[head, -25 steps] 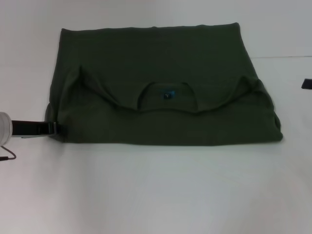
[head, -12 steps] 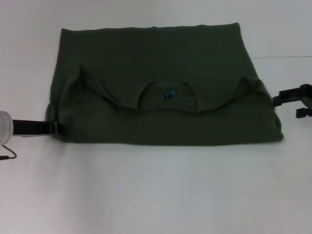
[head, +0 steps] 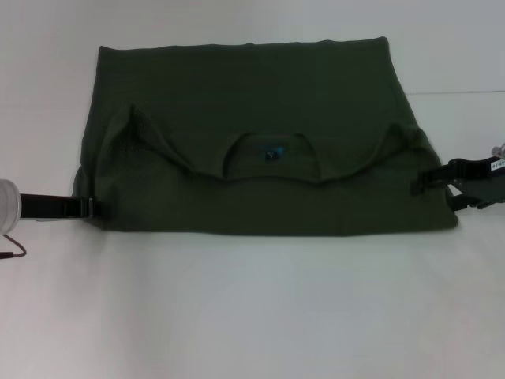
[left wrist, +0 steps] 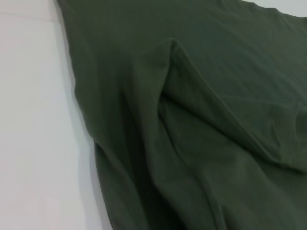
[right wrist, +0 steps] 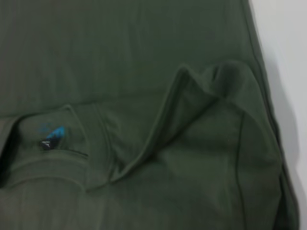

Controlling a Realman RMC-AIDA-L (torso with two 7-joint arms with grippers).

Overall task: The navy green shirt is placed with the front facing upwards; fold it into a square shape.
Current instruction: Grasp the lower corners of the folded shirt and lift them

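White tabletop lies bare in front, and just beyond it the near edge of the navy green shirt runs nearly the full width of the table, folded once so that its collar end lies turned over the body. The one clear change is on the right: the right gripper, which half a second ago was off the cloth beside the shirt's right edge and a second ago barely showed at the frame's border, has come inward and now reaches over the right near corner, its dark tip lying on or just above the fabric; its fingers are parted, one over the cloth and one at its edge, and the rest of the arm is cut off by the frame. The left gripper has not moved, sitting at the shirt's left near corner, touching the edge; its fingers are too small and dark against the cloth to judge. Farther back, the neck opening with its small blue label faces up in the middle, a sleeve peaks up on either side, and the far edge lies flat. No readable lettering shows on the shirt.
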